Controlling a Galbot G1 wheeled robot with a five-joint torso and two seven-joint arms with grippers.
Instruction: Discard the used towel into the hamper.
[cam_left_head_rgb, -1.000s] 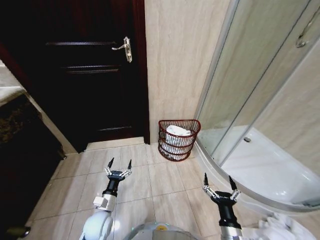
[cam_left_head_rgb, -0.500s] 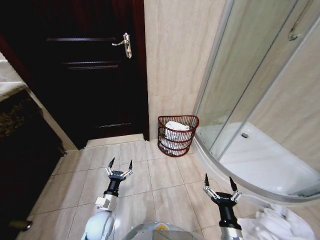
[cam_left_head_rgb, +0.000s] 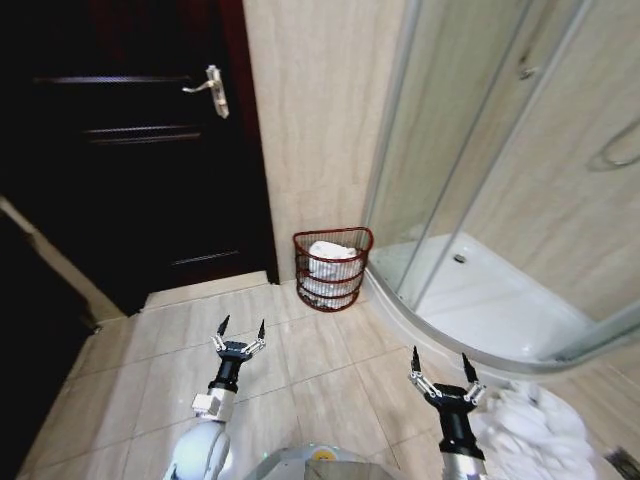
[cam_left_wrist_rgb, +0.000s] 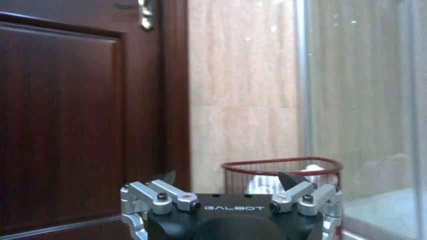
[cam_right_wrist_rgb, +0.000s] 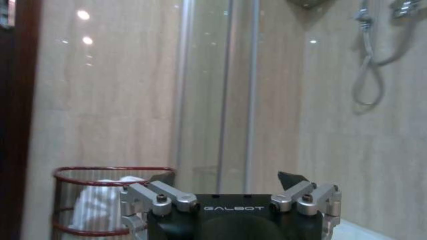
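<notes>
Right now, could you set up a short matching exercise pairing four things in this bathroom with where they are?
Things:
1. hamper
2. white towel
3. left gripper
4. door handle

Places:
A. on the dark door
B. on the floor beside the right gripper
C. open above the floor tiles
D. against the wall, between door and shower enclosure

Pairs: 1-D, 2-B, 3-C, 4-A

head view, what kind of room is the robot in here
Most likely a bathroom: a curved glass shower enclosure with a white tray sits on the right, a shower hose hangs on the tiled wall, and a hamper holding white cloth stands beside a dark door.
</notes>
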